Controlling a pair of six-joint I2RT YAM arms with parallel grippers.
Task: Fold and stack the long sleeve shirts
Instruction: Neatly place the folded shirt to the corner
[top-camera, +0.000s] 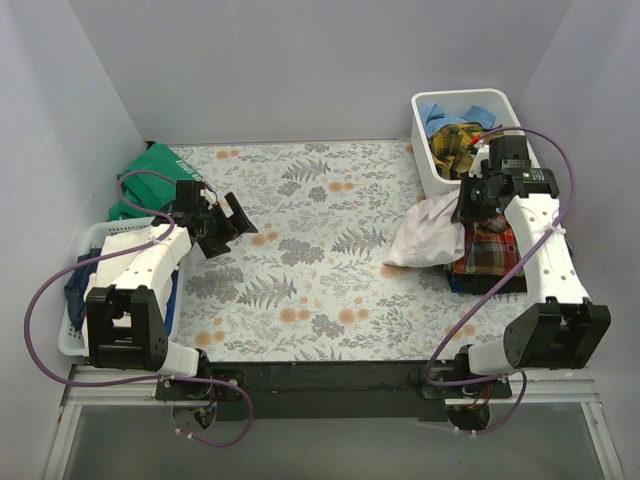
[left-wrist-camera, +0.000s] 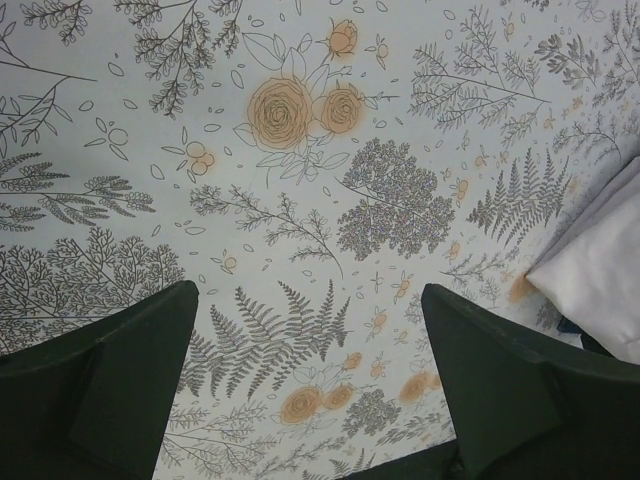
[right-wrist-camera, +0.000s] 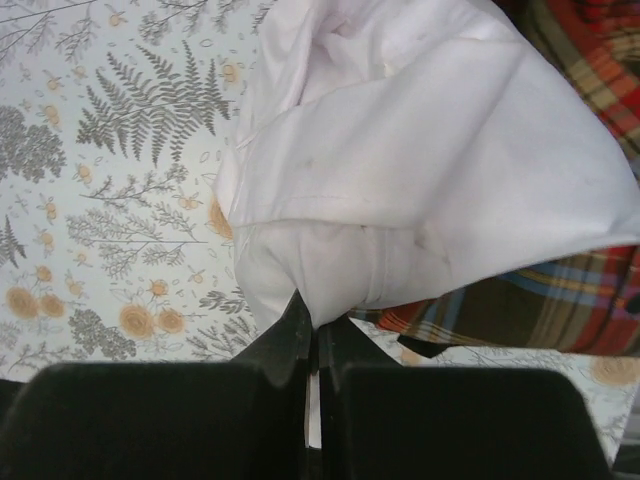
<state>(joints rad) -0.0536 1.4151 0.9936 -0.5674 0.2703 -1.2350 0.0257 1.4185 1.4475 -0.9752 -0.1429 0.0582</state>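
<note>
A crumpled white long sleeve shirt (top-camera: 425, 240) hangs bunched at the right side of the floral table cover (top-camera: 320, 250), draped partly over a red-orange-navy plaid shirt (top-camera: 488, 250) lying flat beneath it. My right gripper (top-camera: 465, 208) is shut on a fold of the white shirt (right-wrist-camera: 430, 160), pinched at the fingertips (right-wrist-camera: 318, 335); the plaid shirt (right-wrist-camera: 590, 60) shows behind. A yellow-dark plaid shirt (top-camera: 452, 145) and a light blue one (top-camera: 440, 112) lie in the bin. My left gripper (top-camera: 224, 224) hovers open over bare cover (left-wrist-camera: 310, 300), holding nothing; the white shirt's edge (left-wrist-camera: 600, 270) shows at right.
A white bin (top-camera: 500, 100) stands at the back right corner. A white basket (top-camera: 75, 300) with dark blue cloth sits on the table's left end beside the left arm. Green cloth (top-camera: 150, 170) lies at the back left. Pale walls close in three sides.
</note>
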